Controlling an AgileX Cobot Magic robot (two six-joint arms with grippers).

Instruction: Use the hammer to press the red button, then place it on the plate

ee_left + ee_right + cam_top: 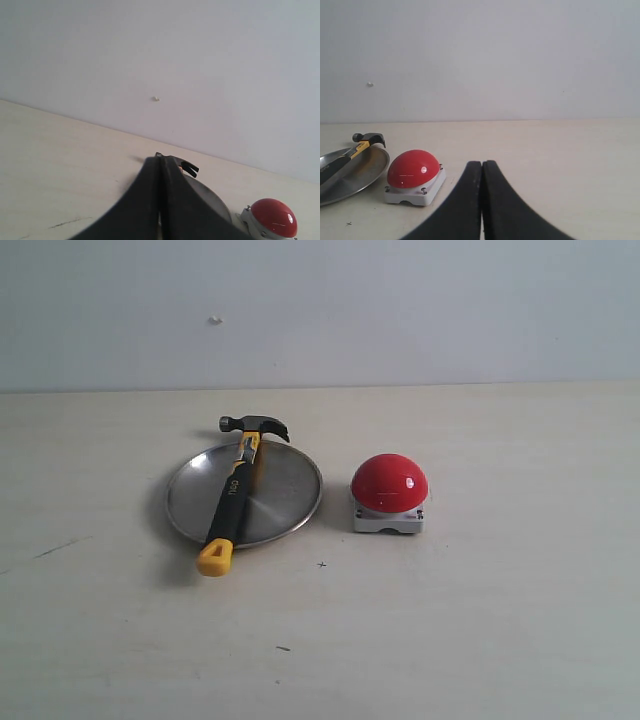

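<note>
The hammer (pixel 236 490) lies across the silver plate (pixel 285 490), its dark head (pixel 254 426) past the far rim and its yellow butt (pixel 214 558) over the near rim. To the right of the plate stands the red button (pixel 389 482) on its grey-white base. Neither gripper appears in the exterior view. My left gripper (pixel 162 162) is shut with nothing in it, short of the plate (pixel 212 202), with the hammer's claw (pixel 190 168) showing past its tips. My right gripper (pixel 482 164) is shut and empty, off to the side of the red button (pixel 413 168).
A pale wooden tabletop (pixel 480 630) runs to a white wall (pixel 400 310) at the back. A few small dark marks dot the table (pixel 321 564) in front of the plate.
</note>
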